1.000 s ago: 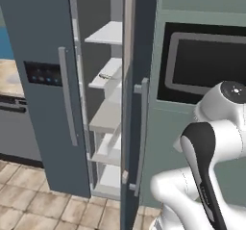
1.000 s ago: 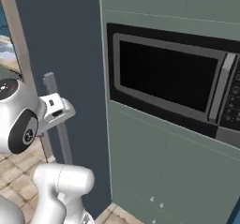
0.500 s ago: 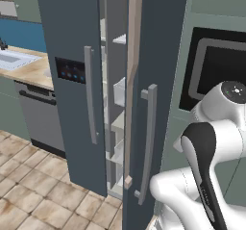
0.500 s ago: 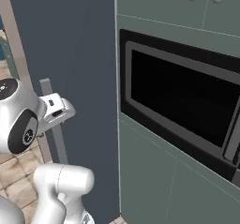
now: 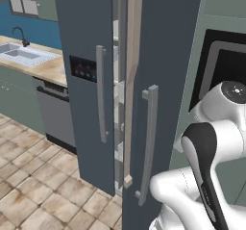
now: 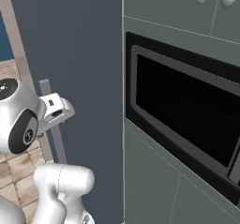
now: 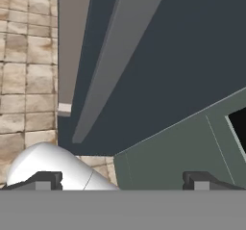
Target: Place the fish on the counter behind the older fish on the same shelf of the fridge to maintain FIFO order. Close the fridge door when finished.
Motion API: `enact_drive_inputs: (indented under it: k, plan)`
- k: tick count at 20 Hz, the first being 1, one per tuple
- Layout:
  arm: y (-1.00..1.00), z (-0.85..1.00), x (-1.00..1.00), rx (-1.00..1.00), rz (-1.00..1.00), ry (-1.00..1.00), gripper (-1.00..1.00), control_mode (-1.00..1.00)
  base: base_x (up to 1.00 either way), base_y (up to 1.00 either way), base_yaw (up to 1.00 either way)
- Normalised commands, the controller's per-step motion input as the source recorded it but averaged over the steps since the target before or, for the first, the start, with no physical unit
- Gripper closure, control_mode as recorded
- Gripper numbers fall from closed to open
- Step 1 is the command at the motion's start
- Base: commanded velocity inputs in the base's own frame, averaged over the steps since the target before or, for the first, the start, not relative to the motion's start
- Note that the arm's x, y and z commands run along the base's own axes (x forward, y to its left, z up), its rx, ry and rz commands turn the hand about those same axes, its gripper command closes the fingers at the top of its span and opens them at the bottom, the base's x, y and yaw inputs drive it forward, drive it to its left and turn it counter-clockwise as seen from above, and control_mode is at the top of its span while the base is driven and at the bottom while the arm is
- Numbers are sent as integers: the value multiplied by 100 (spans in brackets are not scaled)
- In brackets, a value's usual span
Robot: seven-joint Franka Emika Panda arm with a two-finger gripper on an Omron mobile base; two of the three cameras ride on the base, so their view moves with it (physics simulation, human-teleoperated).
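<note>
The fridge (image 5: 86,41) stands with its right door (image 5: 168,56) slightly ajar. A thin gap between the doors shows slivers of a white shelf (image 5: 117,87). Both the fish and the older fish are hidden. The counter (image 5: 45,70) with its sink (image 5: 21,55) lies to the far left. My gripper (image 7: 122,178) is open and holds nothing. It looks along the dark door face (image 7: 168,56) and the grey bar handle (image 7: 110,65). In the right base view my hand (image 6: 56,113) sits beside that handle (image 6: 52,124), on the door's outer side.
A dishwasher (image 5: 55,113) sits under the counter, left of the fridge. A built-in black microwave (image 6: 187,110) in grey-green cabinets stands right of the fridge, close to my arm. Tiled floor (image 5: 29,185) lies open at the lower left.
Both base views have shifted with the base: in the left one the sink and counter have come into view at left. The gap between the fridge doors has narrowed and the shelves are now nearly hidden. The gripper stays open.
</note>
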Motion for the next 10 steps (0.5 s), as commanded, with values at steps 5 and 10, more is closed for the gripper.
enact_drive_inputs:
  k: [5,10]
  plan:
    - [0,0,0,0,0,0,-100,100,2,-1,1]
    - [-28,0,7,5,4,-2,-100,-100,3,-5,1]
